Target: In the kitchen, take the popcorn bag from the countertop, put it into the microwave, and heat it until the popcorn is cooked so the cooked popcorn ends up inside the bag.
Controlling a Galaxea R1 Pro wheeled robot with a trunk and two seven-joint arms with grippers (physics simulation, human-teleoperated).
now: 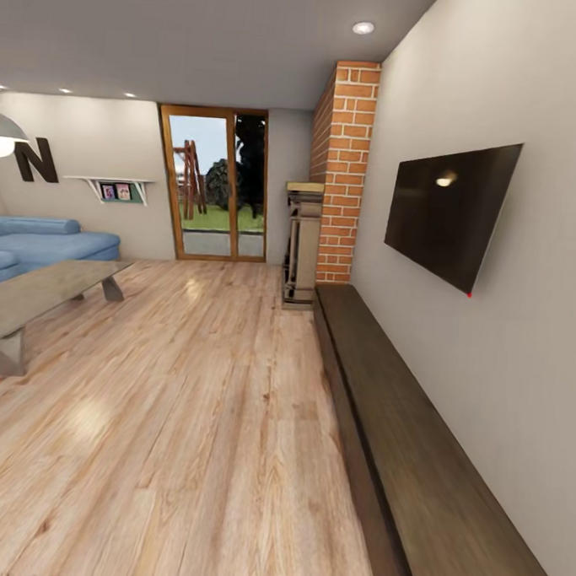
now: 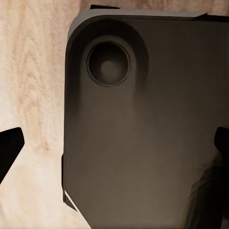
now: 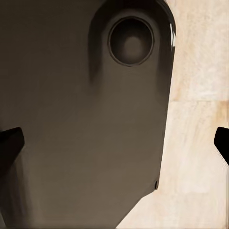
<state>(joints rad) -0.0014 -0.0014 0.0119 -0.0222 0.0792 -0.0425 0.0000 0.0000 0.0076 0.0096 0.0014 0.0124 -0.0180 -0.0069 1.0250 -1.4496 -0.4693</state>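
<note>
Popcorn bag position could not be determined: the head view showed a living room. The wooden floor ran from the near edge to the far wall. One long dark bench lay along the wall on the robot's right, cut off at the lower edge. One black television hung above it, beside one brick column. One glazed door with two panes stood at the far wall. One blue sofa and one low table were cut off at the left edge.

In each wrist view a dark grey rounded body with one round recess hid much of the floor; its identity was hard to make out. Both arms pointed downward. The left gripper and right gripper were released, fingertips spread to opposite edges, grasping nothing.
</note>
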